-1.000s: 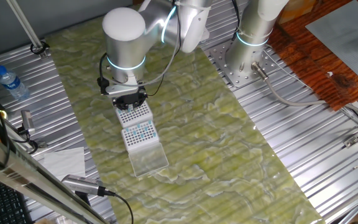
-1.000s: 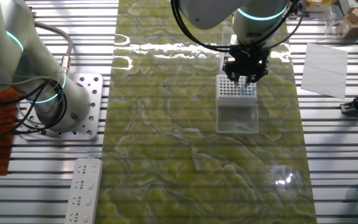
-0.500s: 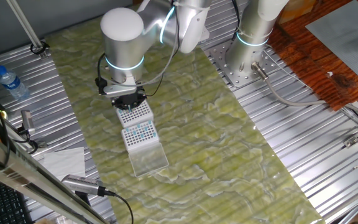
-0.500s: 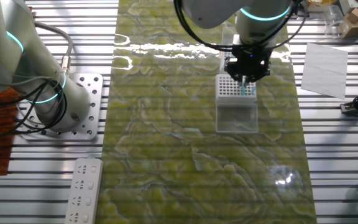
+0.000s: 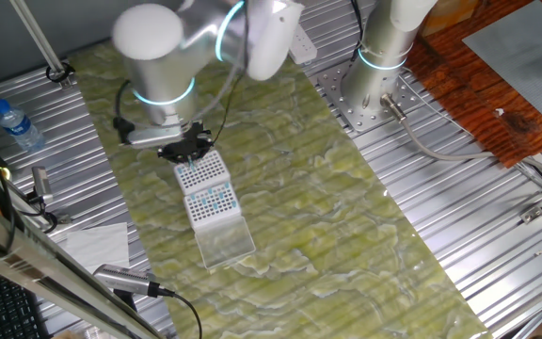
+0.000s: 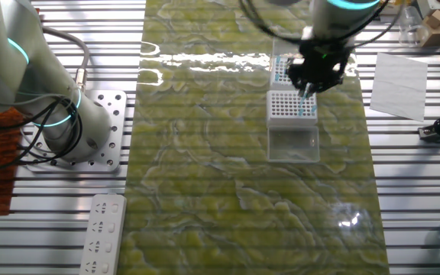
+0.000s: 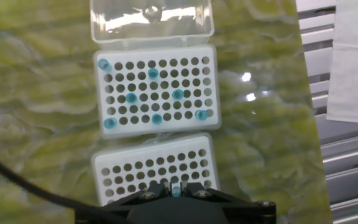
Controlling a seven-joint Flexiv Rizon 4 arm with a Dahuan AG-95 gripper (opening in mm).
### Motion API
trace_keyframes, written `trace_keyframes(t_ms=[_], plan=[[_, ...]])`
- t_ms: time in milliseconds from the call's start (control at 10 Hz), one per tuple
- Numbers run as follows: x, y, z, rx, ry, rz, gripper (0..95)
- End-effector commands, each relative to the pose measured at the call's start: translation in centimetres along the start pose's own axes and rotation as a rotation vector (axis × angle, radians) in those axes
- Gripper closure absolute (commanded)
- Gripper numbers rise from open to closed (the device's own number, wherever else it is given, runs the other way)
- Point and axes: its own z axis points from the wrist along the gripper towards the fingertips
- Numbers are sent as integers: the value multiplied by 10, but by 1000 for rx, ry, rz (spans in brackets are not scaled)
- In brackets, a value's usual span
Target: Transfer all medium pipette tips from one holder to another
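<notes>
Two white racks stand end to end on the green mat. The one with the open clear lid (image 7: 151, 22) holds several medium pipette tips (image 7: 155, 118) scattered as light-blue dots; this rack (image 5: 213, 201) (image 6: 291, 105) lies nearer the lid. The other rack (image 7: 157, 165) (image 5: 201, 169) shows mostly bare dark holes, with a few blue tips at its far end. My gripper (image 7: 176, 188) (image 5: 186, 151) (image 6: 310, 82) hangs over the far edge of that rack, shut on one blue-topped tip held upright between the fingers. In the other fixed view the arm hides most of that rack.
A second robot arm's base (image 5: 382, 66) (image 6: 59, 114) is bolted beside the mat. White paper (image 6: 399, 75) (image 7: 353, 62) lies off the mat near the racks. A water bottle (image 5: 12, 122) and a power strip (image 6: 104, 233) sit on the ribbed metal.
The arm has risen a little and shifted only slightly sideways, with the gripper still shut on a tip. The racks have not moved.
</notes>
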Motion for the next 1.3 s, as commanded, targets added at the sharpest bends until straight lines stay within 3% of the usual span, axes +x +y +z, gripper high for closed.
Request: trace_keyframes(t_ms=[100,300,400,700,800,900,1100,1300], plan=[[-12,-3,-27,-42,23,40,950],[-12,-3,-27,-42,23,40,950],[-26,-4,-42,-74,23,101,950],[-57,-6,-49,-81,30,163,950],[-69,-7,-47,-79,30,181,950],[-69,-7,-47,-79,30,181,950],[-90,-10,-38,-76,28,220,950],[-103,-10,-32,-70,34,240,950]])
